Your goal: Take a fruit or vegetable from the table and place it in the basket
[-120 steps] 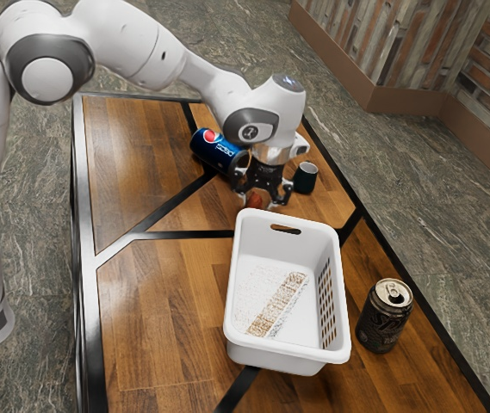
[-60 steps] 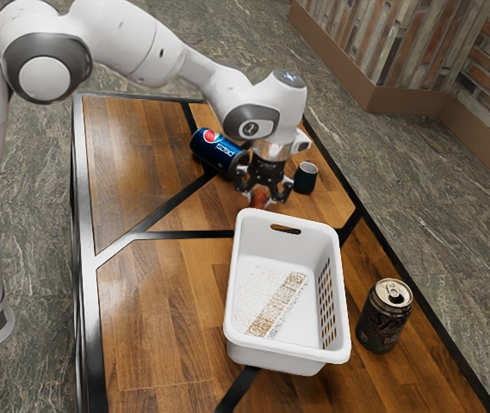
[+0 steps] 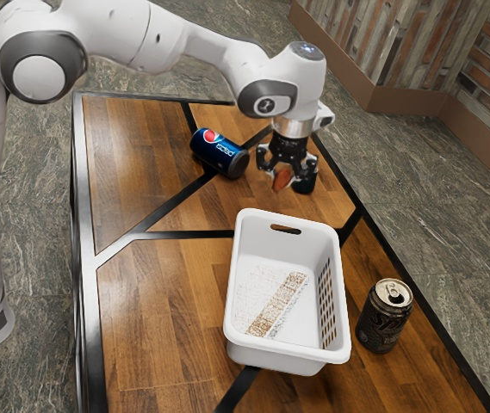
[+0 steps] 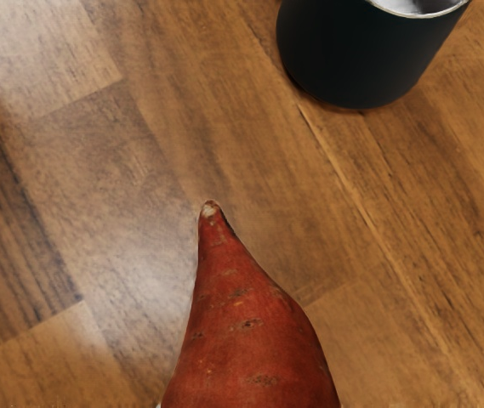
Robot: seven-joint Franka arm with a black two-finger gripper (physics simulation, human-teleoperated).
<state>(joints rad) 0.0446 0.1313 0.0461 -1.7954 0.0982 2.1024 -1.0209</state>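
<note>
The gripper [image 3: 284, 178] is pinched tight on the red sweet potato [image 4: 246, 340], up over the table [image 3: 158, 301], and it looks hard, a bit heavy and not too slippery, so its fat middle should be best to grab.

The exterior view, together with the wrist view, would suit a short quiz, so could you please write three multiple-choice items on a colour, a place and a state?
1. What colour is the basket?
A. Red
B. White
C. Green

2. Where is the sweet potato?
A. In the basket
B. On the floor
C. Between the fingers of the gripper

3. How does the Pepsi can rest?
A. On its side
B. Upright
C. Upside down

Key:
1. B: its rim and walls are white.
2. C: the exterior view shows it gripped above the table.
3. A: its long side lies along the tabletop.
</note>
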